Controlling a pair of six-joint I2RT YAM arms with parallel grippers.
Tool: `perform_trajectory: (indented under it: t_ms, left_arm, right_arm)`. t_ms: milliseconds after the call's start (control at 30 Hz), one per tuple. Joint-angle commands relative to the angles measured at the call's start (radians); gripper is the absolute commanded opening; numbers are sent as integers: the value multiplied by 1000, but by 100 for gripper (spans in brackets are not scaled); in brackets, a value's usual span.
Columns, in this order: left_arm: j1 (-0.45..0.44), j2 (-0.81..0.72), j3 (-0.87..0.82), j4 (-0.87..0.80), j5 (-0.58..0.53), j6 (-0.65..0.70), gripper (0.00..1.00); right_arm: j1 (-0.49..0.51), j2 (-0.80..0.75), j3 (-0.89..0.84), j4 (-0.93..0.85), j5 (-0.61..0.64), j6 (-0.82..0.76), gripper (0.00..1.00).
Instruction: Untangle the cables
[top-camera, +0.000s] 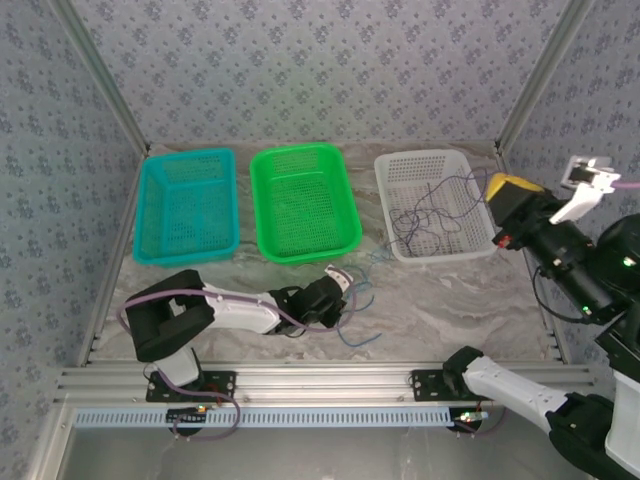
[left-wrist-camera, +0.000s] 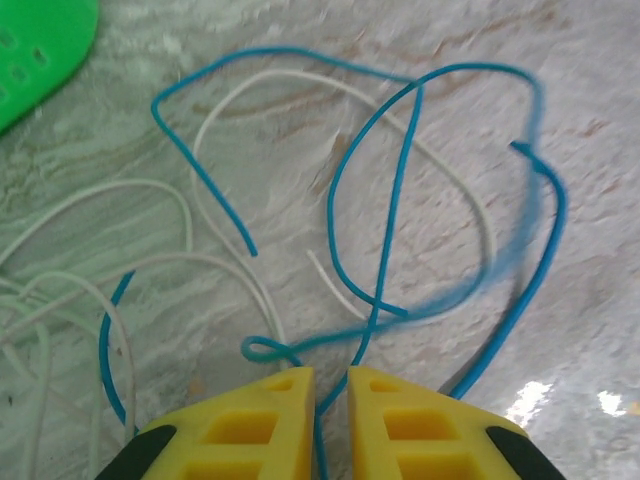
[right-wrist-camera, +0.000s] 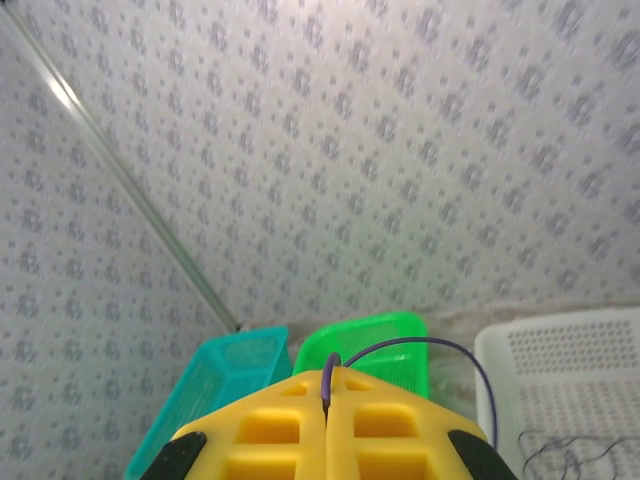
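Top external view: the left gripper (top-camera: 338, 288) lies low over the marbled table (top-camera: 450, 300), below centre of the frame and just below the green basket (top-camera: 300, 152). The blue cable (top-camera: 360, 330) trails in loose loops on the table to its right. The right gripper (top-camera: 500, 190) hangs at the right rim of the white basket (top-camera: 420, 155), and the dark cable (top-camera: 430, 215) runs from it into that basket. A teal basket (top-camera: 150, 210) stands at upper left.

Left wrist view: the left gripper (left-wrist-camera: 330, 375) has its yellow fingers nearly together, around the loose blue cable (left-wrist-camera: 400, 150), which loops across the white cable (left-wrist-camera: 188, 220).

Right wrist view: the right gripper (right-wrist-camera: 327, 385) has its fingers pressed together on the dark cable (right-wrist-camera: 430, 342), which arcs up and then down to the right.
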Motion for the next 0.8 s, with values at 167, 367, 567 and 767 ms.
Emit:
perform_trajectory:
  t_ms: [167, 367, 567, 767]
  left_arm:
    - [-7, 66, 80, -149, -68, -54, 12]
    - [-8, 86, 111, -191, -88, -75, 12]
    - [-10, 58, 127, -183, -88, -66, 15]
    - [-15, -1, 121, -183, -101, -68, 17]
  right_arm:
    - [1, 45, 85, 13, 148, -97, 0]
    - [14, 60, 102, 11, 208, -150, 0]
    - [13, 85, -10, 12, 217, -156, 0]
    - [-73, 146, -140, 21, 114, -144, 0]
